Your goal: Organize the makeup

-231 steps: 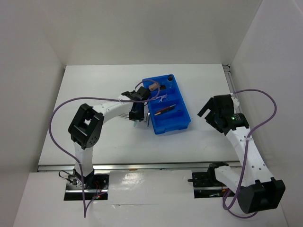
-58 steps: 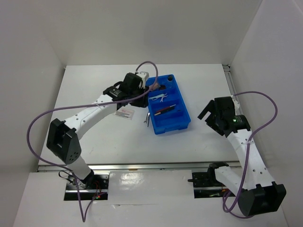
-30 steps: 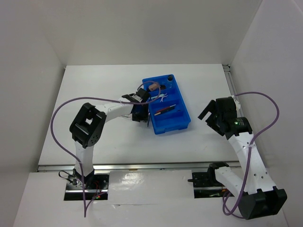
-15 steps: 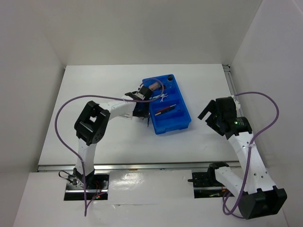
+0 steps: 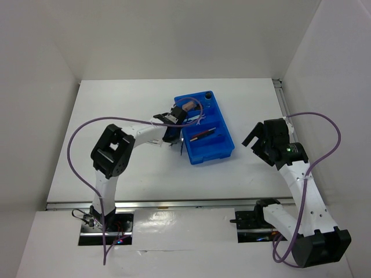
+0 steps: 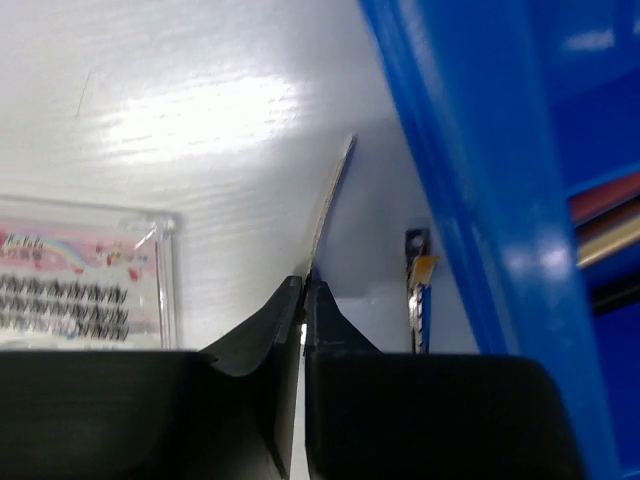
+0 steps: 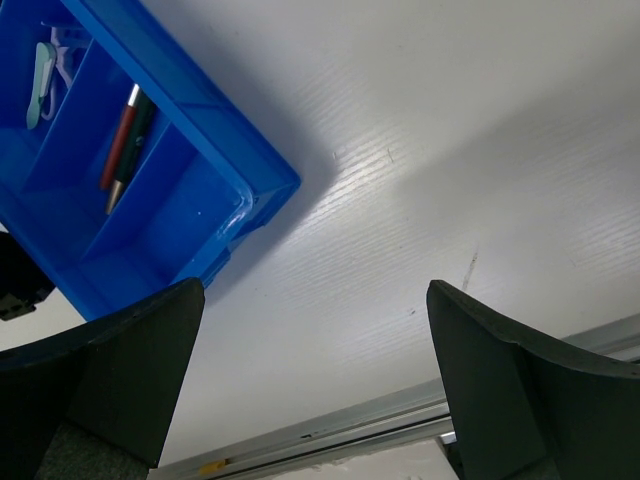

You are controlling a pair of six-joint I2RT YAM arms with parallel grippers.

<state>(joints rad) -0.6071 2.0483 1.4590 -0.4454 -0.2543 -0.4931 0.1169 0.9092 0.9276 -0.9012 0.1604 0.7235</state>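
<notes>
In the left wrist view my left gripper [image 6: 305, 285] is shut on a thin silver strip [image 6: 330, 200] that sticks out past its tips. The strip stands on the table right beside the outer wall of the blue tray [image 6: 470, 180]. A white red-printed flat packet [image 6: 85, 290] lies just to the left. From above, the left gripper [image 5: 174, 138] is at the tray's left wall. Thin dark pencils [image 5: 201, 134] lie in a middle compartment, with a pale looped piece [image 5: 197, 120] and a tan bottle [image 5: 186, 106] in the ones behind. My right gripper [image 7: 315, 290] stands open over bare table.
A small silver piece with an orange tag [image 6: 418, 290] stands against the tray wall beside the strip. The left arm's purple cable [image 5: 194, 103] loops over the tray's far end. A metal rail [image 7: 330, 425] runs along the near table edge. The right gripper [image 5: 255, 136] is right of the tray.
The left jaws have closed from about a third open onto the thin silver strip. The left arm has shifted a little since half a second ago. The right arm is unchanged.
</notes>
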